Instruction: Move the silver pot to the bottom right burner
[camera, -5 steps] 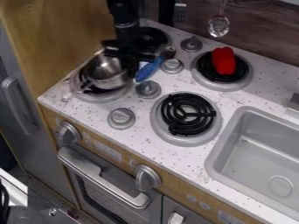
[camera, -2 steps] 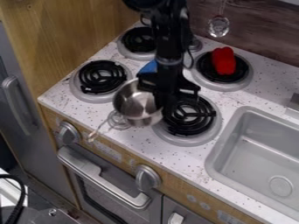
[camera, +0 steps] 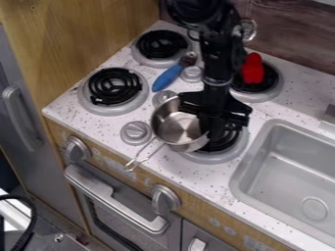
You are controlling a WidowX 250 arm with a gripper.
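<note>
The gripper [camera: 210, 128] hangs over the bottom right burner [camera: 210, 156], shut on the right-hand rim of the silver pot [camera: 175, 128]. The pot's right part overlaps the burner's left side, while the rest of it is left of the coil, beside a stove knob. Its wire handle points down and left toward the counter's front edge. The gripper hides much of the burner coil. Whether the pot's base touches the burner, I cannot tell.
A blue-handled utensil [camera: 168, 77] lies between the left burners and the back knobs. A red object [camera: 252, 68] sits on the top right burner, just right of the arm. The grey sink [camera: 294, 171] is at the right. Knobs stand between the burners.
The pot, held in the gripper, has moved right from the bottom left burner to the bottom right one. Its handle has swung along, and the bottom left burner has come into sight.
</note>
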